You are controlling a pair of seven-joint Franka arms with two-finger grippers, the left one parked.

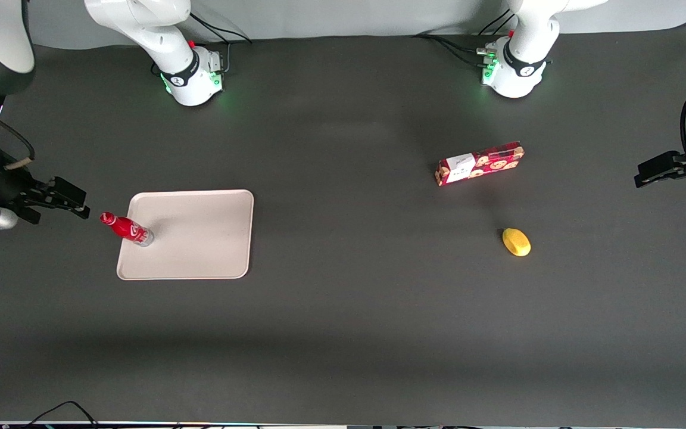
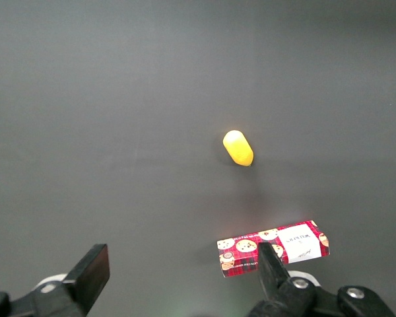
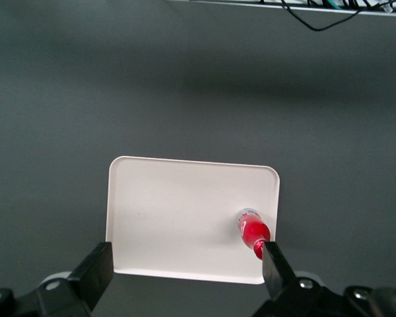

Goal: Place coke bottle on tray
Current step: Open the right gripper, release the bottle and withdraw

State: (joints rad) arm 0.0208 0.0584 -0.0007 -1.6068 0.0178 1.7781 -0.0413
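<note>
The coke bottle (image 1: 127, 229), small and red with a white logo, stands upright on the beige tray (image 1: 200, 238), close to the rim at the working arm's end. My right gripper (image 1: 81, 205) hangs open and empty above the table, just off that end of the tray and apart from the bottle. In the right wrist view the open gripper (image 3: 185, 271) looks down on the tray (image 3: 178, 211). The bottle (image 3: 253, 230) shows there with its cap close by one finger (image 3: 274, 267), and nothing is between the jaws.
A long red cookie box (image 1: 480, 163) and a yellow lemon-like object (image 1: 516, 242) lie toward the parked arm's end of the table. Both show in the left wrist view: the box (image 2: 251, 247) and the yellow object (image 2: 238, 147). Both arm bases stand at the table's back edge.
</note>
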